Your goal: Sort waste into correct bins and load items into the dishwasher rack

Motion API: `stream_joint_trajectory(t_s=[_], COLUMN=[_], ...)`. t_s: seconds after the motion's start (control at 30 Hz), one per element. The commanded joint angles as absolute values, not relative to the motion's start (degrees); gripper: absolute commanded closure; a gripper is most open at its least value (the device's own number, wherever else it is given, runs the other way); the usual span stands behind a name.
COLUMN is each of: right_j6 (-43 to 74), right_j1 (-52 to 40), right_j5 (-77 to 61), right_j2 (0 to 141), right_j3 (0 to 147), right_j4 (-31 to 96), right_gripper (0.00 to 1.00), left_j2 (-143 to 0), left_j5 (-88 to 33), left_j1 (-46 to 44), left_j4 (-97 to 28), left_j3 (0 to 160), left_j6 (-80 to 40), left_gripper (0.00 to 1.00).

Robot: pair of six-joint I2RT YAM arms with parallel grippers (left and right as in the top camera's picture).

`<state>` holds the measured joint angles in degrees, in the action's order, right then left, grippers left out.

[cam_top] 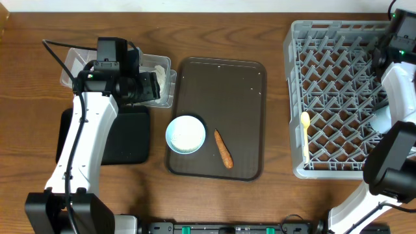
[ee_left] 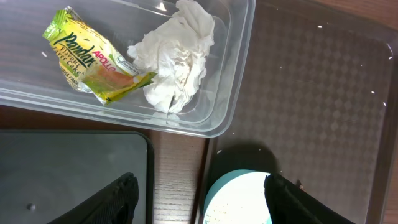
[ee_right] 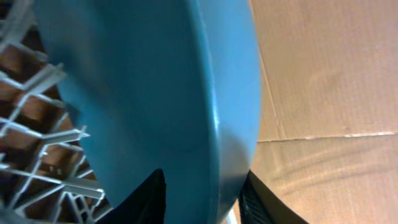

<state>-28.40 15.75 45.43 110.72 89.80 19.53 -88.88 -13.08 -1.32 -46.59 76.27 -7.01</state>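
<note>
1. Right gripper (ee_right: 205,199) is opening around the plate (ee_right: 155,93) rim; the plate stands on edge against the rack (ee_right: 37,143) lattice.
2. Left gripper (ee_left: 202,199) is spread wide and empty, above the tub (ee_left: 236,81) edge; wrapper (ee_left: 93,59) and tissue (ee_left: 174,59) lie in the tub.
3. Bowl (cam_top: 186,134) and carrot (cam_top: 223,148) sit on the brown tray (cam_top: 240,97); spoon (cam_top: 305,133) lies at the rack's left edge.

Robot lab bench with kitchen props: wood-grain counter (cam_top: 214,26), left arm (cam_top: 88,136), right arm (cam_top: 400,84), dishwasher rack (cam_top: 338,25), cardboard (ee_right: 323,62) alongside.
</note>
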Motion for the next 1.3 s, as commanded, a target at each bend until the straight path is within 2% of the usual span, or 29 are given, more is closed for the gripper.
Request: stream_joint_trajectory(t_s=[0.0,0.23,0.33,0.63,1.03,1.27], right_j6=[-26.3,-26.3,-23.9,-14.2,-5.9,-5.8], right_j1=[15.3,15.0,13.8,6.7,-10.9,-21.2], right_j5=[36.0,18.4,8.7,-5.7,-7.2,-9.3], right_j2=[106.8,98.7,96.0,94.6,95.7,100.3], right_j3=[88.6,88.6,88.6,88.6,88.4,88.4], right_j4=[20.2,22.3,24.9,35.2,41.3,50.5], right_gripper=[0.59,0.41,0.42,0.43,0.39,0.28], left_j2=[-88.9,-88.9,-88.9,-88.9,-88.9,-88.9], left_j5=[-12.3,-12.3,-12.3,-12.3,-12.3,-12.3], left_j1=[-1.2,-1.2,-1.2,-1.2,-1.2,-1.2], left_j4=[-46.9,-46.9,-46.9,-46.9,-46.9,-47.5], left_j3=[76.7,76.7,76.7,76.7,76.7,76.7], left_j6=[-6.2,-6.2,-6.2,-6.2,-6.2,-6.2], left_gripper=[0.32,0.32,0.32,0.33,0.32,0.33])
